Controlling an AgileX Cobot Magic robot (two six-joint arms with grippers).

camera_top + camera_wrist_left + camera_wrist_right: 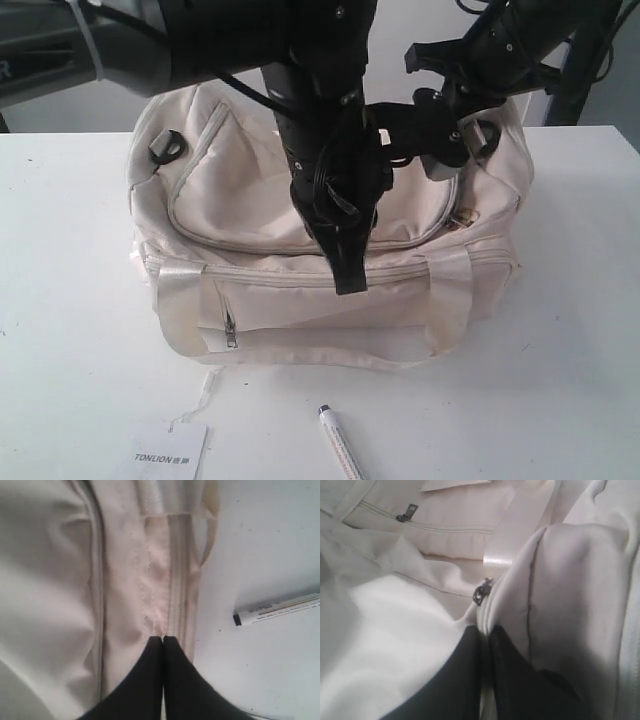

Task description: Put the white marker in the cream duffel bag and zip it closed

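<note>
The cream duffel bag stands in the middle of the white table, its curved top zipper facing me. The white marker lies on the table in front of the bag; it also shows in the left wrist view as the white marker, dark tip toward the bag. My left gripper hangs over the bag's front edge, well above the marker. There my left gripper is shut with nothing between the fingers. My right gripper is at the bag's top right. My right gripper is shut on a fold of bag fabric beside a dark zipper pull.
A flat paper tag printed TONLION lies at the front left, tied by a thin string toward the bag. A small front pocket zipper pull hangs on the bag's left. Both black arms reach in above the bag. Bare table lies right of the bag.
</note>
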